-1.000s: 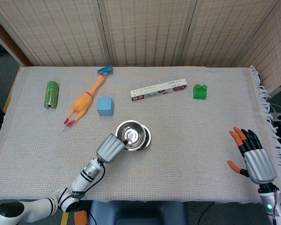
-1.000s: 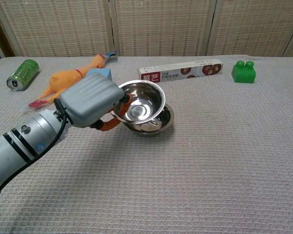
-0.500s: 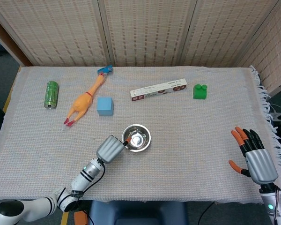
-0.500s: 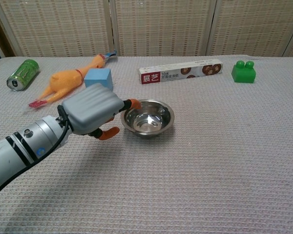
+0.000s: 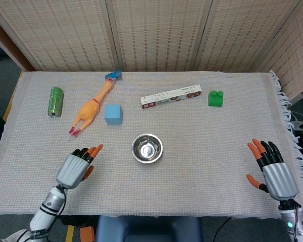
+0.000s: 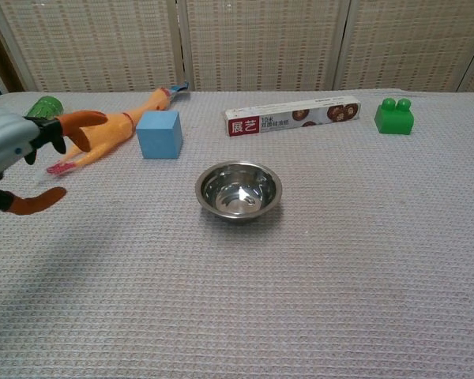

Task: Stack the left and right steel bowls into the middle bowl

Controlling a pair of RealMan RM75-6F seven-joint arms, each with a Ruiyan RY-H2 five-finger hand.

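Note:
The steel bowls (image 5: 147, 148) (image 6: 238, 191) sit nested as one stack at the middle of the table, upright, with nothing touching them. My left hand (image 5: 77, 167) (image 6: 16, 154) hovers well to the left of the stack, fingers spread and empty. My right hand (image 5: 272, 169) hovers near the table's right front corner, fingers apart, holding nothing; the chest view does not show it.
Behind the stack lie a blue cube (image 5: 113, 114) (image 6: 159, 133), a rubber chicken (image 5: 91, 110) (image 6: 110, 126), a green can (image 5: 55, 101) (image 6: 39, 106), a long flat box (image 5: 171, 96) (image 6: 292, 115) and a green block (image 5: 215, 98) (image 6: 394, 116). A fringed table edge (image 5: 292, 131) runs down the right.
My left hand let the bowl down into the middle bowl, released it, and drew back to the left. My right hand barely moved.

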